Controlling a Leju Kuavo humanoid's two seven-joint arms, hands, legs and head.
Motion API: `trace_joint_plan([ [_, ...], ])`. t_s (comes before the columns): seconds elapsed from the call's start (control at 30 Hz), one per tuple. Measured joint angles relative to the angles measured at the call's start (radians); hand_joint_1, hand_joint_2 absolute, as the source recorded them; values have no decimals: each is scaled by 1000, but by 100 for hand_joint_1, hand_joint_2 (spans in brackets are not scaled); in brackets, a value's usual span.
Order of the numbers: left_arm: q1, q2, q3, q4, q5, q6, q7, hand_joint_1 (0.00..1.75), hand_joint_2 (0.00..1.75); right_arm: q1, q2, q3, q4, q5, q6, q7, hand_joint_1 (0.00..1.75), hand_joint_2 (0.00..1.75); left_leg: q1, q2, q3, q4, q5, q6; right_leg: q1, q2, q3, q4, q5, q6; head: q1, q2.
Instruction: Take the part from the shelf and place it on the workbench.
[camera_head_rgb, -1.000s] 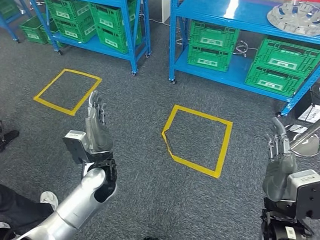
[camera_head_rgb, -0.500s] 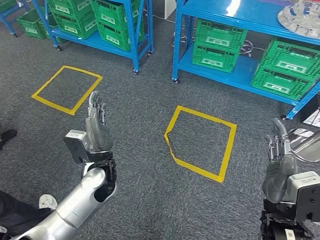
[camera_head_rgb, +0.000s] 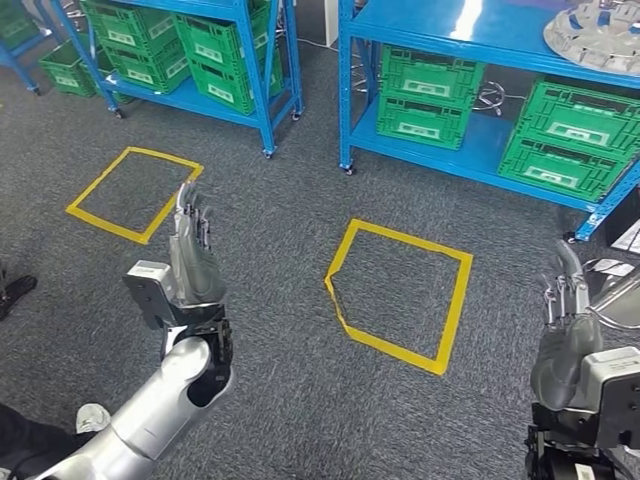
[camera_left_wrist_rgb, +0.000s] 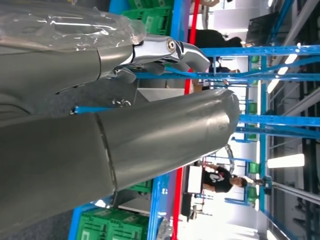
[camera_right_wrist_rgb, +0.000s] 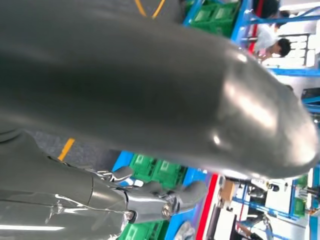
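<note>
Right hand, grey, raised at the lower right of the head view, fingers upright and loosely apart, holding nothing. The right wrist view agrees: thick grey thumb across the frame, silver fingers straight, nothing between them.

Left hand, also grey, raised at lower left, fingers up and slightly apart, empty. Left wrist view: thumb and fingers extended with a clear gap.

From the right hand, the round silver ribbed metal part lies at about 12 o'clock, well apart, on the top board of the blue steel shelf at the upper right corner. It is cut by the frame edge, so its full outline cannot be told; it reads as a flat disc with no clear long axis. From the left hand it sits near 2 o'clock, much farther off.

Judgement: the right hand is the nearer one, but the part is out of reach of either; the robot would need to close on the shelf first.

Between hands and shelf: yellow tape square on grey carpet floor, near 9 to 10 o'clock from the right hand. Green plastic crates on the lower shelf board, under the part.
</note>
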Motion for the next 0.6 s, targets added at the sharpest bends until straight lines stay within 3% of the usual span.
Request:
trace_joint_plan([
  [0.07, 5, 2, 0, -1, -1, 3, 0, 0, 0, 3, 0, 1, -1, 0, 1, 1, 0, 0, -2, 0, -90, 140, -38, 0, 5, 0, 9, 0, -10, -8, -2, 0],
  [0.1, 8, 3, 0, -1, -1, 3, 0, 0, 0, 6, 0, 1, -1, 0, 1, 2, 0, 0, -3, 0, -123, 175, -34, 3, 8, 1, 16, 0, -16, -11, -3, 0],
  [0.13, 11, 4, 0, -1, -1, 4, 0, 0, 0, 7, 0, 2, -1, 0, 2, 2, 0, 0, -6, 0, -135, 170, -10, 9, 11, 2, 24, 0, -23, -13, -4, 0],
  [0.2, 12, 6, 0, -2, -1, 4, 0, 0, 0, 8, 0, 2, -2, 0, 2, 2, 0, 0, -17, 0, -100, 45, 83, 29, 17, 4, 46, -1, -40, -14, -4, 0],
  [0.27, 11, 7, 0, -5, -1, 4, 0, 0, 0, 9, 0, 2, -2, 0, 2, 2, 0, 0, -31, 1, -46, -79, 135, 51, 20, 5, 60, -6, -54, -10, 0, 0],
  [0.37, 10, 10, 0, -11, -3, 4, 0, 0, 0, 11, 0, 2, -4, 0, 2, 2, 0, 0, -39, 1, -16, -133, 128, 65, 15, 5, 74, -13, -58, 3, -1, 0],
  [0.43, 10, 10, 0, -14, -3, 4, 0, 0, 0, 10, 0, 2, -7, 0, 2, 2, 0, 0, -31, -1, 11, -157, 123, 69, 15, 2, 73, 10, -60, 10, -3, 0],
  [0.5, 9, 10, 0, -17, -3, 5, -1, 0, 0, 7, 0, 1, -8, 0, 2, 2, 0, 0, -23, -1, 40, -176, 117, 68, 14, 0, 23, 104, -90, 17, 1, 0],
  [0.57, 8, 10, 0, -17, -1, 6, -2, 0, 0, 6, 0, 2, -9, 1, 2, 2, 0, 0, -19, -1, 57, -182, 106, 65, 7, 0, -59, 232, -136, 29, 5, 0],
  [0.6, 9, 10, 0, -17, 0, 8, -2, 0, 0, 6, 0, 2, -9, 1, 3, 3, 0, 0, -17, -1, 66, -181, 98, 61, 1, -1, -93, 268, -148, 36, 6, 0],
])
